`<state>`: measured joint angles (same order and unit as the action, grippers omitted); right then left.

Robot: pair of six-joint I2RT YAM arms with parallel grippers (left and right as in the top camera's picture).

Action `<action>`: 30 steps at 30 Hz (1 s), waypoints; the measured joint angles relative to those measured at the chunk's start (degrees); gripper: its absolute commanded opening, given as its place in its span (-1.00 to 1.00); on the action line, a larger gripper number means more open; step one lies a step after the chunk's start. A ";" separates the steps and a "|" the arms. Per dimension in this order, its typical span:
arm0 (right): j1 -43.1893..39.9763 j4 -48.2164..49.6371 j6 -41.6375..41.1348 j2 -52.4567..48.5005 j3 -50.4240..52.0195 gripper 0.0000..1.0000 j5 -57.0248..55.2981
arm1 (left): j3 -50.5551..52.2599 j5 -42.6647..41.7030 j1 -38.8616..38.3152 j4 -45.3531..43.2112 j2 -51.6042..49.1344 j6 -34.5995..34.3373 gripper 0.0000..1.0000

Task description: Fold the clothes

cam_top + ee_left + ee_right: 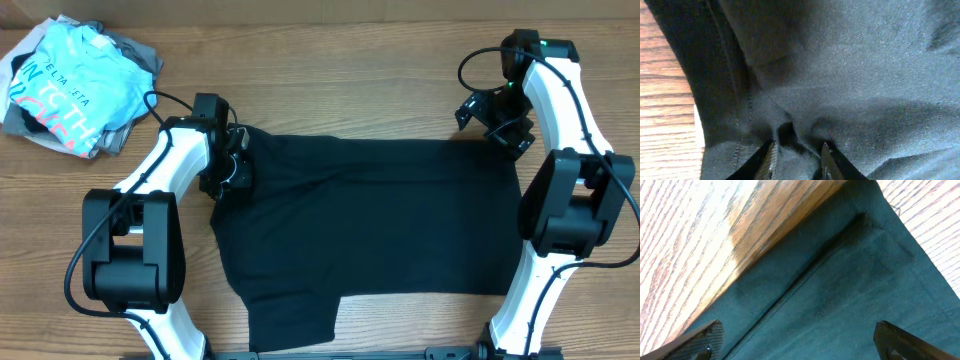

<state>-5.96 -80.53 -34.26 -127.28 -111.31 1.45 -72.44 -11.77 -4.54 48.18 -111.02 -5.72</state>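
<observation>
The clothes, a black T-shirt, lie spread flat across the middle of the table. My left gripper is down on the shirt's far left corner. In the left wrist view its fingertips press into the cloth, still apart and closing, with no fabric caught between them yet. My right gripper hovers at the far right corner. Its fingers stand wide apart over the hemmed edge of the shirt, with nothing between them.
A pile of other garments, light blue on grey, sits at the far left corner of the wooden table. Both arm bases stand at the near edge, left and right of the shirt.
</observation>
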 measured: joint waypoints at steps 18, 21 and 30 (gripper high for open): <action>0.00 -0.02 0.00 0.00 0.00 1.00 0.00 | -3.50 -0.72 0.00 12.50 -0.17 0.04 -0.92; 0.00 -0.02 0.00 0.00 0.00 1.00 0.00 | -8.52 -0.74 0.00 18.27 -0.20 -0.68 -0.92; 0.00 -0.42 -0.02 0.00 0.00 1.00 0.02 | -12.63 2.14 0.00 17.70 -0.20 -1.64 -0.04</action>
<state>-5.96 -80.95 -34.28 -127.28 -111.31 1.48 -85.08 -9.63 -4.54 65.89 -111.22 -7.35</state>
